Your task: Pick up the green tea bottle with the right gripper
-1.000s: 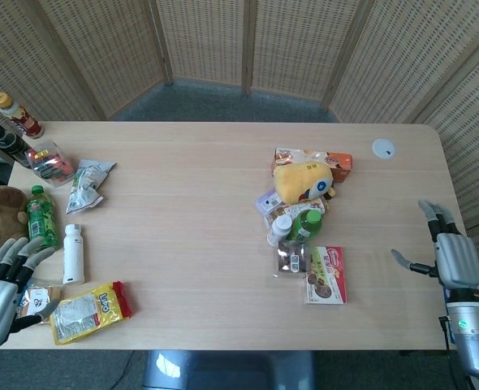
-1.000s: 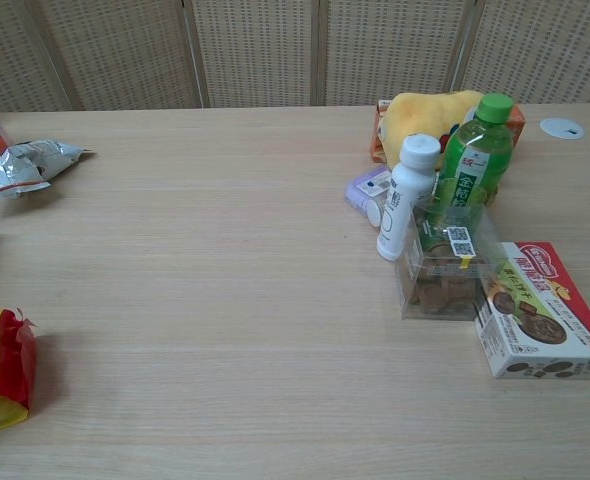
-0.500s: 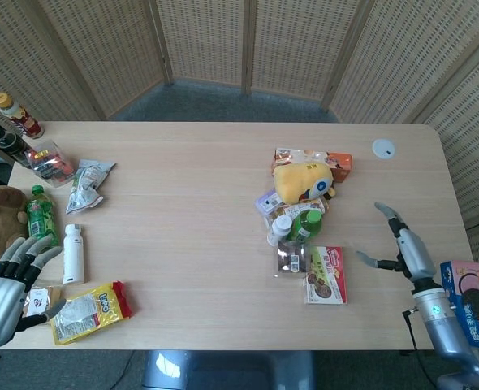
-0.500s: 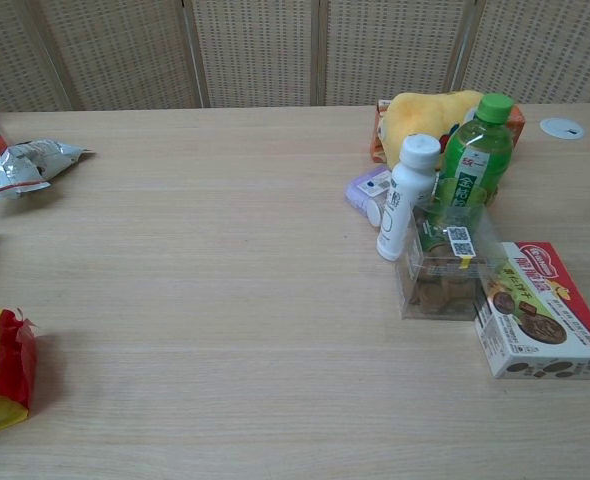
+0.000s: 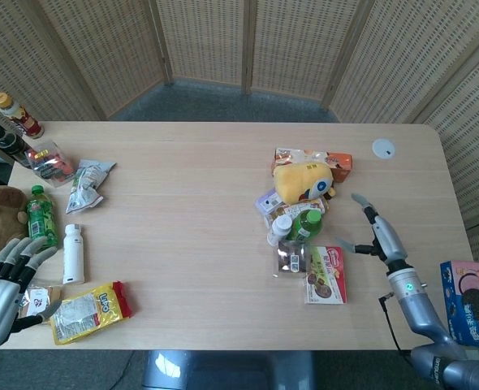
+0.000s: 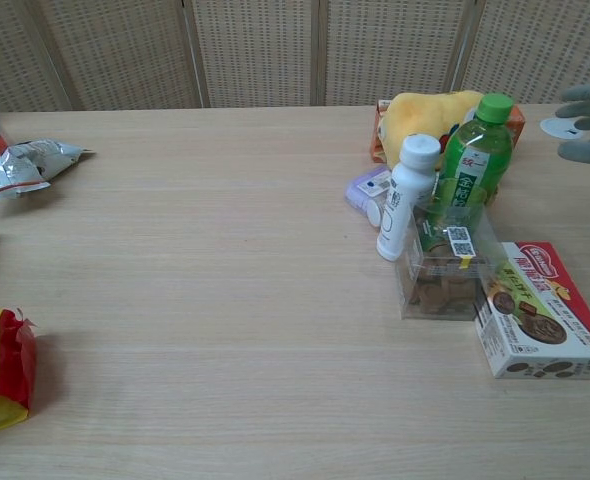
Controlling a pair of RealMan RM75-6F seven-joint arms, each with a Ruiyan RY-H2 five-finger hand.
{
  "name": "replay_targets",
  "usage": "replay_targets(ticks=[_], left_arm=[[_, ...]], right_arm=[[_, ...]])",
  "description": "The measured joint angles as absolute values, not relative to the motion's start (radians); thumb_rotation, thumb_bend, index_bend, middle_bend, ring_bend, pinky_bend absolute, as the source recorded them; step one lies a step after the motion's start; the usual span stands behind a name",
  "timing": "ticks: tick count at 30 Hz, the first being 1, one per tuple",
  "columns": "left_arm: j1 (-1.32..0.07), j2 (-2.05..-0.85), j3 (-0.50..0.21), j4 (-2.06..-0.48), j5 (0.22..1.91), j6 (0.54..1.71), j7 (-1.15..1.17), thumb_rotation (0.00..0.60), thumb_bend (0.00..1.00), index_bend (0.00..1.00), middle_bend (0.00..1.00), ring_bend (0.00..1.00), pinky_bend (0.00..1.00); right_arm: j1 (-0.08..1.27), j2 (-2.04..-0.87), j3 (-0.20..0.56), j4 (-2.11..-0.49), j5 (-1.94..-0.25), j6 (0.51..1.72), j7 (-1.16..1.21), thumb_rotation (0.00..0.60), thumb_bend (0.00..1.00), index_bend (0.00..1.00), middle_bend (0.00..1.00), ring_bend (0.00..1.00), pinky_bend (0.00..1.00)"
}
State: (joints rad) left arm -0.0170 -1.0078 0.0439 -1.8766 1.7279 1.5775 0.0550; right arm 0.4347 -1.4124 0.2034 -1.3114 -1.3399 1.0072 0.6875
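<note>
The green tea bottle (image 5: 308,224) (image 6: 475,165), green-capped with a green label, stands upright in the cluster at the table's middle right. A white bottle (image 6: 407,195) stands right beside it and a clear cookie box (image 6: 445,270) sits in front. My right hand (image 5: 379,231) hovers to the bottle's right, apart from it, with fingers spread and nothing held. In the chest view only its fingertips (image 6: 587,122) show, at the right edge. My left hand (image 5: 0,294) is open at the near left corner, holding nothing.
A yellow plush (image 5: 304,180) lies behind the bottle, and a red cookie box (image 5: 327,275) lies in front of it. On the left are a second green bottle (image 5: 39,213), a white bottle (image 5: 74,253), a yellow snack bag (image 5: 89,310) and a foil pouch (image 5: 87,185).
My right hand has moved in from the table's right edge toward the green tea bottle, and its fingers now show in the chest view. The left hand has barely moved.
</note>
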Motion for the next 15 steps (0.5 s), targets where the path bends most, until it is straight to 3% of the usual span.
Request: replay_targets(ticks=[15], left_arm=[[-0.019, -1.007, 0.044, -1.876, 1.724, 1.575, 0.054, 0.6, 0.23, 0.17, 0.1, 0.0, 0.0]], right_arm=[[0.455, -1.499, 0.206, -1.212, -1.312, 0.988, 0.695, 0.424, 0.06, 0.0, 0.0, 0.0, 0.0]])
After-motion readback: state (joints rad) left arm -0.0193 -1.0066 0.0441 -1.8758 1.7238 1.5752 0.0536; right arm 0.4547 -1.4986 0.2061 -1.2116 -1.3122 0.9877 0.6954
